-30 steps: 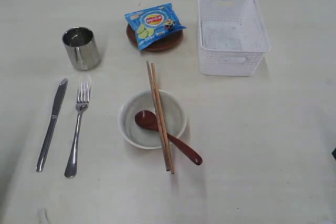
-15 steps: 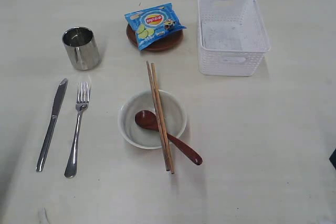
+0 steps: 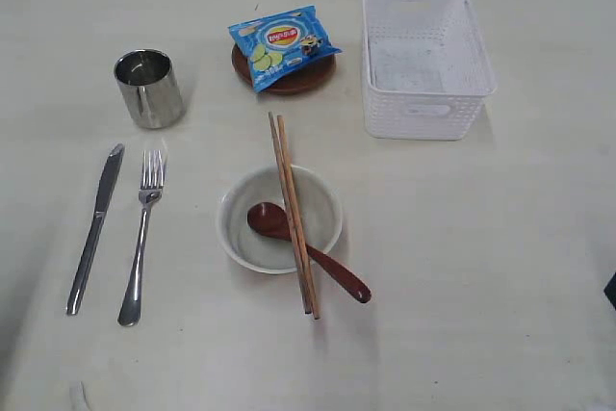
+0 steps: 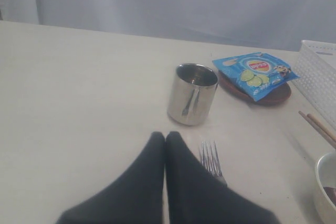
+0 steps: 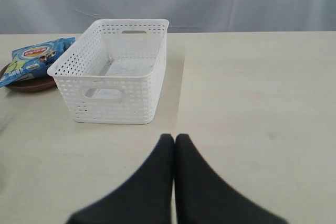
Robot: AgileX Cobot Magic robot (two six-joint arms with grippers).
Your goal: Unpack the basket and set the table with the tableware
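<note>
Bare table [image 3: 500,267] lies right of the bowl [image 3: 231,226]; the basket [image 3: 423,115] sits farther back.

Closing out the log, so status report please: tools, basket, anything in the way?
Left tool and right tool shut, empty. Basket empty; steel cup, knife, fork, bowl laid on table. Snack packet sits on the plate.

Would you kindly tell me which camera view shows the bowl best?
The exterior view: the bowl appears whole, with the spoon inside and chopsticks across its rim. The left wrist view catches only a sliver of its rim; the right wrist view misses it.
</note>
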